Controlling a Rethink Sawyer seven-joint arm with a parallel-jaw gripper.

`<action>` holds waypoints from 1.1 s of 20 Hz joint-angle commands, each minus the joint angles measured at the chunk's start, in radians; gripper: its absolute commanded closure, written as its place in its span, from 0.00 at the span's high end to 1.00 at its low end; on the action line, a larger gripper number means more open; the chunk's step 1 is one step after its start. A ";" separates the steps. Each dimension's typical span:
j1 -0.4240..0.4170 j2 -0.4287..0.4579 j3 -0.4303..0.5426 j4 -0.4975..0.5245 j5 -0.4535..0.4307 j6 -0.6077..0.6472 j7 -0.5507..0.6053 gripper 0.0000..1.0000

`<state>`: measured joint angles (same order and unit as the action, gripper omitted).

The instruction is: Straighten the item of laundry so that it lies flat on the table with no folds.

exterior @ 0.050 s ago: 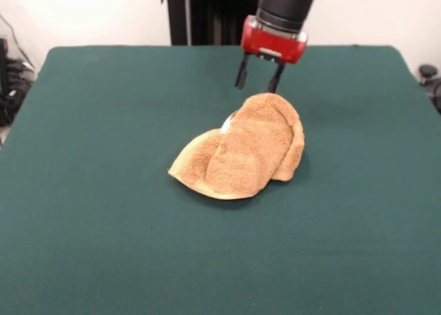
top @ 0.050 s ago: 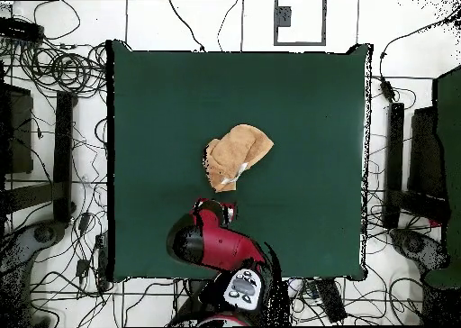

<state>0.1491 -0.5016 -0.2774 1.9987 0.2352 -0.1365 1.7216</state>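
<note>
A: Towel [exterior @ 0.050 s ago: 244, 149] status?

B: Sitting bunched near the middle of the table [exterior @ 0.050 s ago: 103, 246], directly in front of my gripper [exterior @ 0.050 s ago: 259, 76]. It is folded over on itself into a rounded hump, fluffy side out, not lying flat.

A: Gripper?

B: Hanging just behind the towel's rear edge. Fingers [exterior @ 0.050 s ago: 240, 74] are spread apart with a clear gap between them, nothing held. Both finger tips are behind the hump, clear of the cloth.

A: Any edges showing?

B: Flat woven border [exterior @ 0.050 s ago: 207, 187] is curling along the side of the heap farthest from me. Small white tag [exterior @ 0.050 s ago: 226, 123] is poking out on the side nearest me, just ahead of my fingers.

A: Overhead confirming?

B: Yes. Towel [top @ 0.050 s ago: 238, 156] is lying as a crumpled lobed shape just ahead of my gripper [top @ 0.050 s ago: 216, 205], with green felt showing all round it, well clear of every table edge. My arm [top @ 0.050 s ago: 212, 243] is reaching in from the table edge behind the gripper.

A: Surroundings?

B: Cables [top @ 0.050 s ago: 63, 68] are lying on the floor beside the table.
</note>
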 commanded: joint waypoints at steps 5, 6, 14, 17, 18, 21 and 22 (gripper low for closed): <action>0.088 -0.035 -0.062 0.054 0.210 -0.212 0.389 1.00; 0.097 -0.033 -0.072 0.054 0.216 -0.239 0.390 1.00; 0.103 -0.016 -0.104 0.022 0.133 -0.409 0.338 1.00; 0.076 -0.021 -0.090 -0.001 0.072 -0.445 0.309 1.00; 0.067 -0.023 -0.085 -0.008 0.051 -0.457 0.299 1.00; 0.033 0.026 -0.050 -0.051 -0.003 -0.517 0.293 1.00; 0.025 0.030 -0.043 -0.057 -0.017 -0.525 0.290 1.00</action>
<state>0.2079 -0.5435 -0.3984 1.9970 0.3052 -0.5650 1.8293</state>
